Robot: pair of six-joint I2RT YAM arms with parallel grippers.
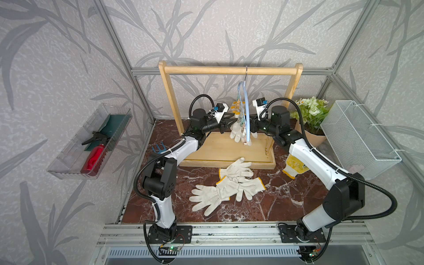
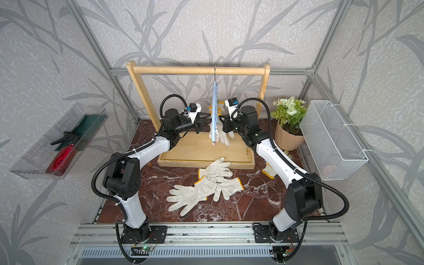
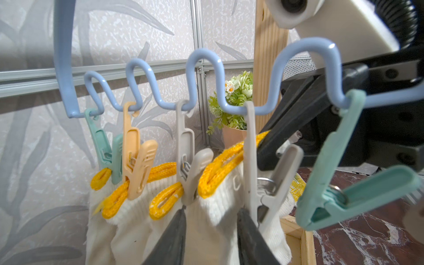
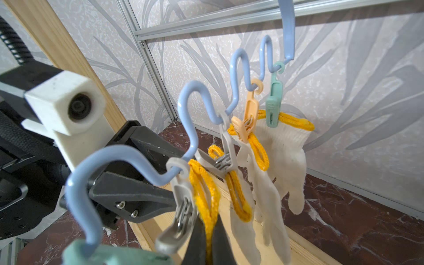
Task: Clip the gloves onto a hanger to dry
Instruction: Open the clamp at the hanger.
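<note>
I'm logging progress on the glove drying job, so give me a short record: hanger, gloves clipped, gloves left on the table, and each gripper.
hanger: blue, hooked on the wooden rack bar
clipped gloves: three, on the mint clip, orange clip and gray clip
fourth glove: yellow cuff pinched in the right gripper beside the next gray clip; clipped or not, unclear
table gloves: four white ones, loosely piled on the table, and a yellow-patterned one at the right
left gripper: jaws apart at the hanging cuffs, gripping nothing clearly
end clip: mint, empty
</note>
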